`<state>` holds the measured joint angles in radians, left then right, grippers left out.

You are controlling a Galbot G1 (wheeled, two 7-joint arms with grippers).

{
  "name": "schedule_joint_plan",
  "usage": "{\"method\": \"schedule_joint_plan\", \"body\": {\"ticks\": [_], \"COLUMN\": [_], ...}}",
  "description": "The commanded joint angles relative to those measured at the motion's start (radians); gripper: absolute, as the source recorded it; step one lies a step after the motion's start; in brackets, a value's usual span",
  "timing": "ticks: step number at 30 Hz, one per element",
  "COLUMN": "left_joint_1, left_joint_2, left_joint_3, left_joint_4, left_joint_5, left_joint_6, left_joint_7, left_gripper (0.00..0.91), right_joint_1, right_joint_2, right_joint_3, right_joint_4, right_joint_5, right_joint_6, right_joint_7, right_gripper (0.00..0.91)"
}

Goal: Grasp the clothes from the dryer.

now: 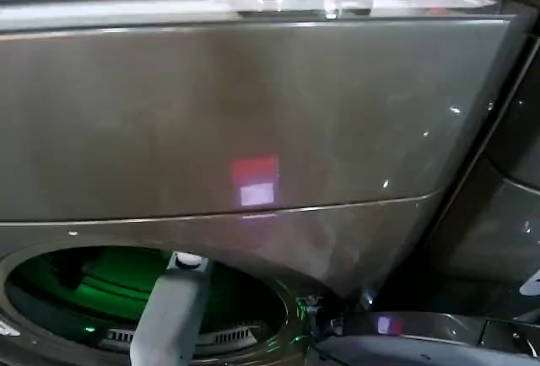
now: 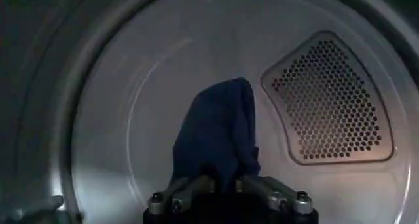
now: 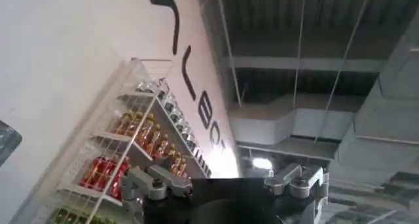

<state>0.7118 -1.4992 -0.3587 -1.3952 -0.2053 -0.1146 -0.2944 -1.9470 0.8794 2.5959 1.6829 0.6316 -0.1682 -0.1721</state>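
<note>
The bronze-brown dryer (image 1: 253, 113) fills the head view, its round port (image 1: 101, 286) low on the left and glowing green inside. My left arm (image 1: 173, 307) reaches into that port. Inside the drum, my left gripper (image 2: 219, 179) is shut on a dark navy garment (image 2: 219, 130), which stands up in a rumpled peak above the jaws in front of the drum's back wall (image 2: 150, 81). My right gripper (image 3: 226, 179) is away from the dryer, open and holding nothing, facing a wall and ceiling.
A perforated vent panel (image 2: 330, 101) sits in the drum's back wall. The open dryer door (image 1: 422, 336) lies at lower right, with another dark machine (image 1: 506, 214) beside it. A wire shelf of bottles (image 3: 137, 147) stands against the white wall.
</note>
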Motion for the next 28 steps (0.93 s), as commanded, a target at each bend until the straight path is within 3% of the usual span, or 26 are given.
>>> {"method": "schedule_joint_plan", "body": {"ticks": [1, 28], "left_joint_1": [0.008, 0.002], "left_joint_2": [-0.003, 0.002], "left_joint_3": [-0.003, 0.012], "left_joint_4": [-0.01, -0.009], "left_joint_5": [-0.005, -0.004], "left_joint_6": [-0.008, 0.002], "left_joint_7": [-0.019, -0.017], "left_gripper": [0.0, 0.0], "right_joint_1": [-0.004, -0.007], "right_joint_2": [0.001, 0.001], "right_joint_3": [0.006, 0.024], "right_joint_4": [-0.001, 0.005], "right_joint_5": [-0.002, -0.001], "right_joint_6": [0.004, -0.006], "right_joint_7": [0.0, -0.011], "right_gripper": [0.907, 0.907]}}
